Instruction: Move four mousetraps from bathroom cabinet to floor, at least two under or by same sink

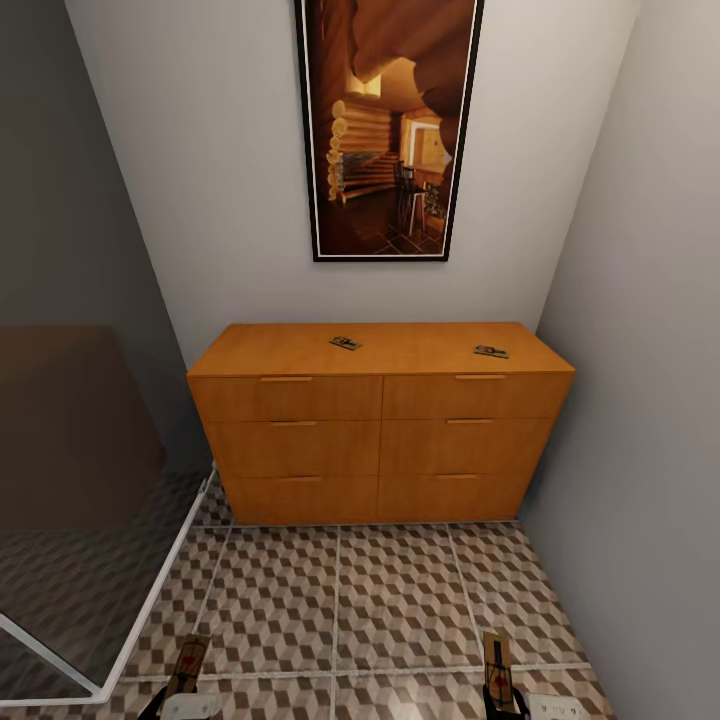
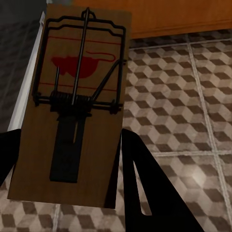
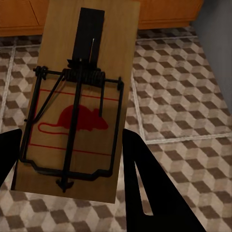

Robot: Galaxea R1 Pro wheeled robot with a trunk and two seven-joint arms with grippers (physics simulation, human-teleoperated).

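I see the cabinet [image 1: 380, 430] in warm orange-brown wood. The bathroom floor [image 1: 400, 590] carries a brown, beige and white cube pattern with pale grout. In my left wrist view, the held mousetrap [image 2: 72, 106] is tan wood with black wire and a red mouse print between red lines; the one in my right wrist view [image 3: 79, 101] matches. The wall picture [image 1: 388, 125] glows amber inside a black frame.

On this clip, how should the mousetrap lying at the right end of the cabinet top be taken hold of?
Probably from above, jaws across the board's two long edges. That mousetrap lies flat on the cabinet, so only its thin wooden edges offer purchase; the wire parts on top are best avoided. Both grippers already hold traps, so one must be set down first.
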